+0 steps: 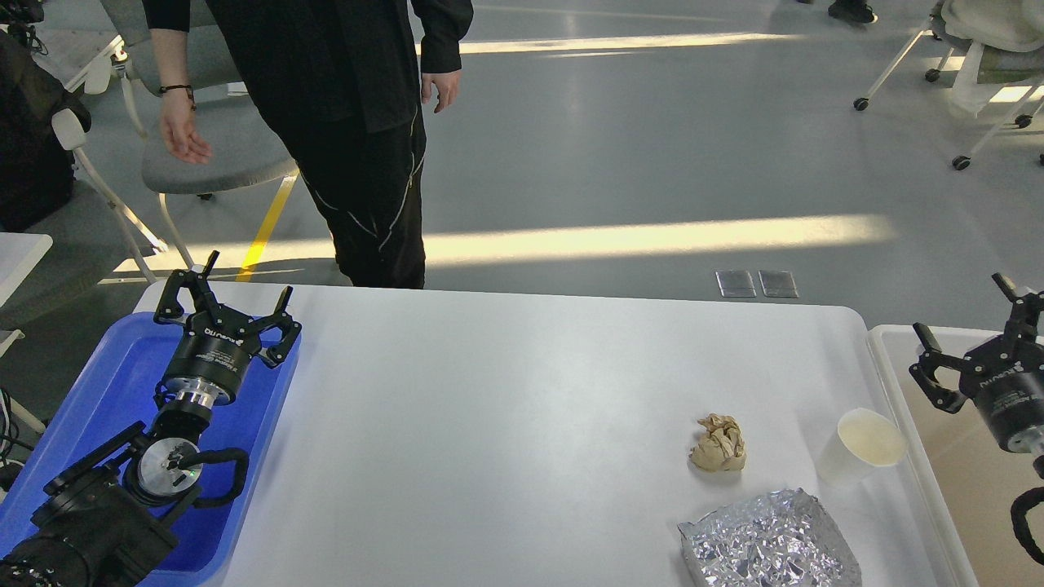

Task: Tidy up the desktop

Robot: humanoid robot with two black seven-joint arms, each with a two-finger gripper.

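Note:
The white desktop (506,408) fills the middle of the head view. On its right part lie a crumpled tan paper ball (718,444), a white paper cup (866,443) standing near the right edge, and a crinkled silver foil packet (767,545) at the front. My left gripper (228,303) hovers open over the blue tray (122,383) at the left, holding nothing. Over the beige bin (946,456) at the right, my right gripper (971,326) stands open and empty.
A person in black (359,122) stands just behind the table's far left edge. A grey chair (220,155) is behind them, and more wheeled chairs (979,73) stand at the far right. Another white table corner (16,253) shows at the left.

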